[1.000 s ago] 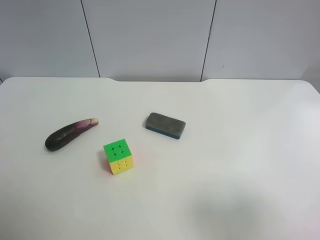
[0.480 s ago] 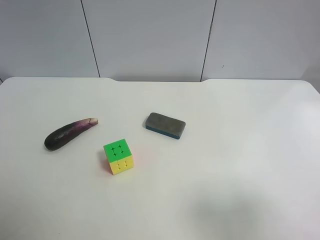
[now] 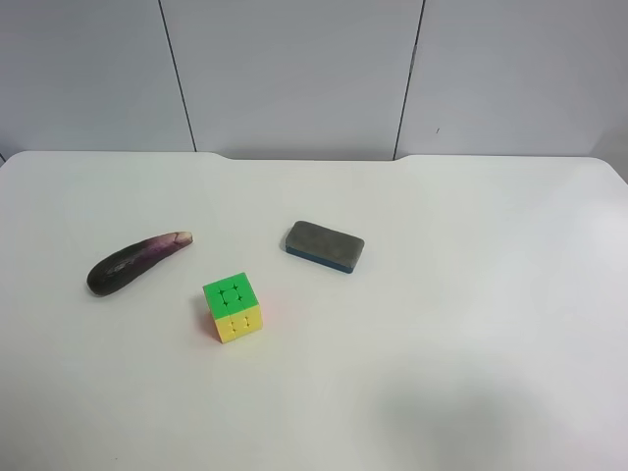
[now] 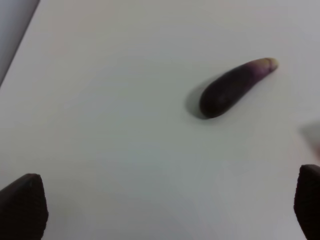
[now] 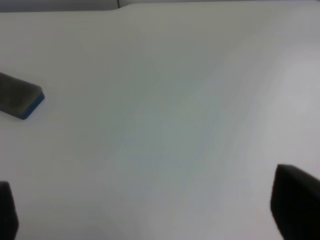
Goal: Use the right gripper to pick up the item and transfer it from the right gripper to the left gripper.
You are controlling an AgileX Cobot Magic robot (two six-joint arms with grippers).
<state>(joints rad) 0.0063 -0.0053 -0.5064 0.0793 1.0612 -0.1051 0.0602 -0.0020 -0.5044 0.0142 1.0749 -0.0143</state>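
The right gripper (image 5: 150, 210) is spread wide, only its two dark fingertips (image 5: 295, 200) being seen at the frame corners above bare white table (image 3: 471, 294); the left gripper (image 4: 165, 207) is likewise spread wide and holds nothing. Three loose things are counted on the table: one eggplant (image 3: 132, 262), one green-yellow cube (image 3: 234, 307), one grey-blue eraser block (image 3: 325, 245). The eggplant lies flat ahead of the left gripper, well apart from both grippers; the cube is near its stem tip.

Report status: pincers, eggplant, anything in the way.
Both pincers open, empty, off the table. Eggplant toy untouched on the table. Puzzle cube and eraser nearby, apart from it.
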